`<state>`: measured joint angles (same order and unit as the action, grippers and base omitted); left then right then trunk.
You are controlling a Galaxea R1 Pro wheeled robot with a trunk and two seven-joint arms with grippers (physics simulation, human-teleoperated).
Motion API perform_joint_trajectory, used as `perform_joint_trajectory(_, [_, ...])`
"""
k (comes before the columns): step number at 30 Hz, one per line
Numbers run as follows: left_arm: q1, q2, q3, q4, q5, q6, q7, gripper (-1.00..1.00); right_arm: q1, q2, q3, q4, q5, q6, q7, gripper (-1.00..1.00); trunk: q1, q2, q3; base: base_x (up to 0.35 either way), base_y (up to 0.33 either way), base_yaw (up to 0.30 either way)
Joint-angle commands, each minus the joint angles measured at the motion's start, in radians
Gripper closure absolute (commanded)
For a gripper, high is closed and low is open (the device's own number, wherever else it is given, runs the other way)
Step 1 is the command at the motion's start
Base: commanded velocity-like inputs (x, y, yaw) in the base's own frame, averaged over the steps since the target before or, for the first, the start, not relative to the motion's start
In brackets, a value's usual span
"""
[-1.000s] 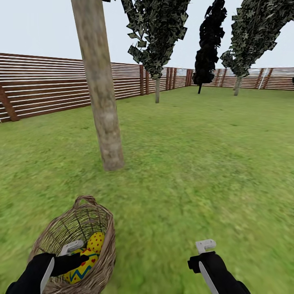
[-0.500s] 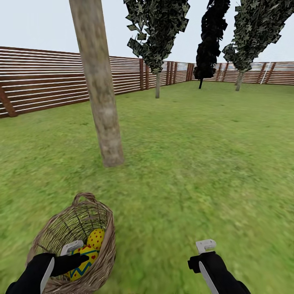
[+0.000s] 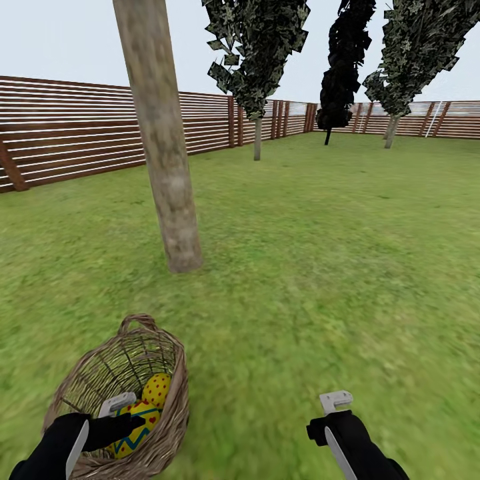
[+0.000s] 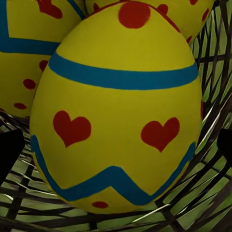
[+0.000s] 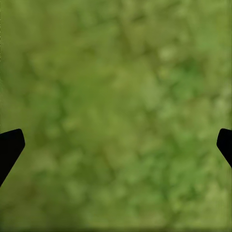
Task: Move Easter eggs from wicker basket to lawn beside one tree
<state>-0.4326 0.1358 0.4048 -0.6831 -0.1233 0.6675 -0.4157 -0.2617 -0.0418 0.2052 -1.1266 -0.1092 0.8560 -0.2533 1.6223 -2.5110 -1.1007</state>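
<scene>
- My left gripper point(image 4: 116, 145) sits wide open down in the basket point(image 3: 80, 387) at lower left, its tips flanking the heart egg point(image 4: 116, 111) without gripping.
- Since half a second ago nothing moves, though a second ago the view was still shifting.
- All three eggs remain inside; the tree point(image 3: 167, 173) stands near, upper left.
- My right gripper point(image 5: 116, 140) hangs open and empty over the grass point(image 3: 320, 267).

Both black arms reach forward low in the head view, left and right hands held apart.

The black left hand with pale grey fingers point(image 3: 113, 417) points forward and down, its dark fingertips point(image 4: 9, 150) spread wide at the wrist view's edges. The matching right hand point(image 3: 333, 417) sits level with it, fingertips point(image 5: 10, 145) likewise spread wide and gripping nothing.
</scene>
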Motion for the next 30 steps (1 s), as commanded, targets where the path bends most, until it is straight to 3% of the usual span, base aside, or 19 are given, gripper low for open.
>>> perform_joint_trajectory(1, [-0.001,-0.001,0.005,-0.001,-0.010,0.004,-0.009,-1.00,-0.001,-0.001,0.003,-0.001,-0.010,0.003,-0.010,-1.00,0.000,0.000,-0.001,0.000,0.000,0.000])
perform_joint_trajectory(30, [-0.001,-0.001,0.002,-0.001,-0.010,0.003,-0.011,-1.00,0.000,-0.001,0.003,-0.001,-0.010,0.003,-0.010,-1.00,0.000,0.000,-0.001,0.037,0.000,0.000])
